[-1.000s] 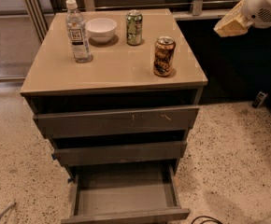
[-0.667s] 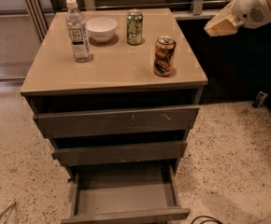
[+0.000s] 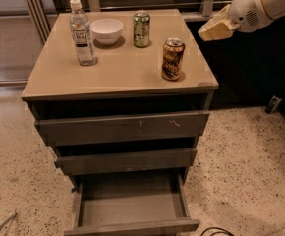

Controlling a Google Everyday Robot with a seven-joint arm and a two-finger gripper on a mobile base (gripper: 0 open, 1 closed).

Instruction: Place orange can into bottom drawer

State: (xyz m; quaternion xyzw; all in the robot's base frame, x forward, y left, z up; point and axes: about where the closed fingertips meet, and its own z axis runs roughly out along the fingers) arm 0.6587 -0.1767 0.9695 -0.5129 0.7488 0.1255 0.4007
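The orange can (image 3: pixel 172 59) stands upright near the right front of the tan cabinet top (image 3: pixel 118 75). The bottom drawer (image 3: pixel 131 208) is pulled out wide and holds nothing. My gripper (image 3: pixel 214 29) hangs in the air at the upper right, just past the cabinet's right edge, above and to the right of the orange can and apart from it. It holds nothing that I can see.
A clear water bottle (image 3: pixel 82 33), a white bowl (image 3: pixel 106 30) and a green can (image 3: pixel 141 28) stand at the back of the cabinet top. The two upper drawers (image 3: pixel 120 128) stand slightly ajar. A speckled floor surrounds the cabinet, with a dark cable (image 3: pixel 216 231) at the bottom.
My gripper has moved left and slightly down toward the cabinet's right edge. The cans, the bottle, the bowl and the drawers have not moved.
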